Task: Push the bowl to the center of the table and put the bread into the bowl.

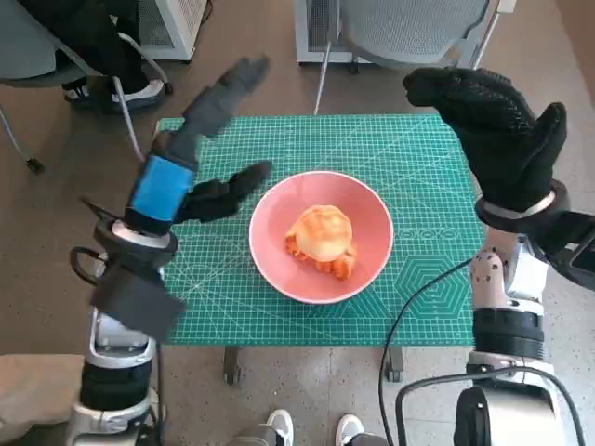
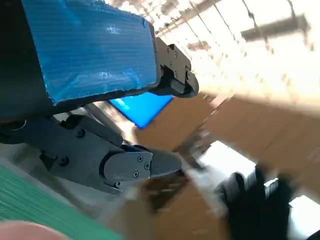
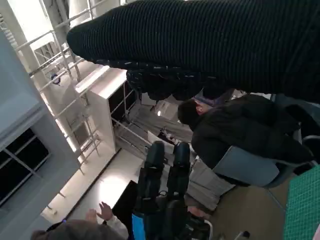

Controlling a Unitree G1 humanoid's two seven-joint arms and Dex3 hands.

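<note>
A pink bowl (image 1: 363, 209) stands near the middle of the green cutting mat (image 1: 409, 158), and a golden bread roll (image 1: 322, 232) lies inside it. My left hand (image 1: 200, 153) is raised above the mat's left part, fingers spread and empty, a short way left of the bowl. My right hand (image 1: 502, 125) is lifted over the mat's right edge, fingers apart, holding nothing. The left wrist view shows my left hand (image 2: 95, 80) with a strip of mat (image 2: 35, 205) and a sliver of pink bowl rim (image 2: 30, 231). The right wrist view shows the glove (image 3: 210, 45) and my left hand (image 3: 162, 200) across from it.
The small table's legs (image 1: 231, 364) show below the mat. A person's white shoes (image 1: 311, 429) stand at the near edge. Chairs (image 1: 409, 28) and a seated person's feet (image 1: 116, 93) are beyond the far side. A person in dark clothes (image 3: 235, 135) sits in the right wrist view.
</note>
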